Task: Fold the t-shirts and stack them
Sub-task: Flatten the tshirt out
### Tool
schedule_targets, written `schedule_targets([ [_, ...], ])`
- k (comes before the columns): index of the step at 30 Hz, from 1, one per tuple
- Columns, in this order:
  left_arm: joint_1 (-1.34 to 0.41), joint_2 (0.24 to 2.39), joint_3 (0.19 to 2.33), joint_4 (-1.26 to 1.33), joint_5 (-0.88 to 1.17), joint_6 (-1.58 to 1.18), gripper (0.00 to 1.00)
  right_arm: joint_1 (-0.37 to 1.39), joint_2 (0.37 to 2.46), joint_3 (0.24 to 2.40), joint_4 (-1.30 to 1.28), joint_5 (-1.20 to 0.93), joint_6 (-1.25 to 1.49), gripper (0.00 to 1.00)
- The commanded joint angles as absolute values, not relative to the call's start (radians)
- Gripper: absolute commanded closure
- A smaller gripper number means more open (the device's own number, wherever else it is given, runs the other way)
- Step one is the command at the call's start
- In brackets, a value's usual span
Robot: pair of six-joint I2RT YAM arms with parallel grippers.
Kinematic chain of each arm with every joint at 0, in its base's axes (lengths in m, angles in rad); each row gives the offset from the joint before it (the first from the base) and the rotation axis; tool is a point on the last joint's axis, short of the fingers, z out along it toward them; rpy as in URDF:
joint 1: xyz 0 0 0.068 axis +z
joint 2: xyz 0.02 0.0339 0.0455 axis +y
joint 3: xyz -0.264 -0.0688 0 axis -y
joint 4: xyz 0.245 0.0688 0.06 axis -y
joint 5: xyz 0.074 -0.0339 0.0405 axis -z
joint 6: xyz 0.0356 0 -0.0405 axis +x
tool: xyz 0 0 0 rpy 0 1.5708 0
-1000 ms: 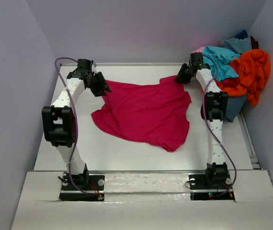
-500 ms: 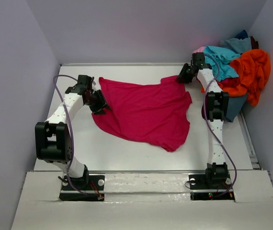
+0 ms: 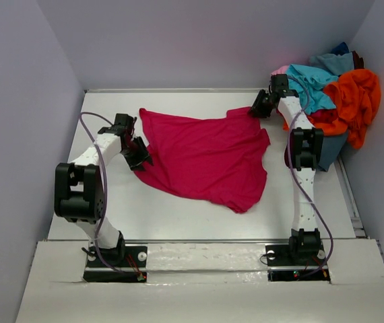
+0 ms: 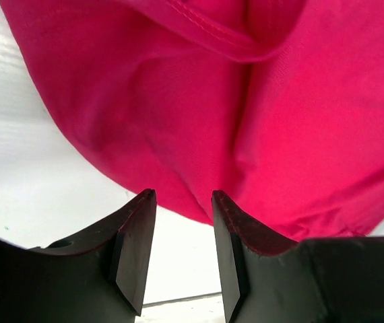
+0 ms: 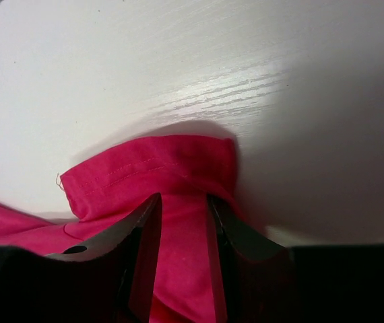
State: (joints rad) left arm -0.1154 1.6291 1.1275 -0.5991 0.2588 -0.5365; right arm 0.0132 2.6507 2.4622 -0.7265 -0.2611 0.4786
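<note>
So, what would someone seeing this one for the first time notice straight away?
The crimson t-shirt, spread rumpled across the middle of the white table, dominates the scene. The right gripper stands open over its far right corner, while the left gripper sits open at its left edge. A bright heap of shirts, orange and turquoise among them, is piled at the far right corner.

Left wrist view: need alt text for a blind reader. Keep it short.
A crimson t-shirt, creased, fills most of the frame over a white table. At the bottom, the left gripper stands open, its two black fingers apart with bare table between them, the shirt's edge just beyond their tips.
</note>
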Motion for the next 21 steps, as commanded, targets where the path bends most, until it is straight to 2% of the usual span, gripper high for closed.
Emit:
schedule_targets([
  [1,-0.126,1.728,1.219,-0.603,0.189,-0.479,0.5,-0.037,2.582,2.43,-0.749,-0.235,0.48,0.62],
  [12,-0.146,1.908,1.399,-0.663,0.058,-0.425,0.51,-0.037,2.577,2.442,-0.756,-0.245,0.469,0.62],
  [21,-0.155,1.887,1.289,-0.687,0.086,-0.466,0.51,-0.037,2.58,2.462,-0.753,-0.245,0.472,0.62],
])
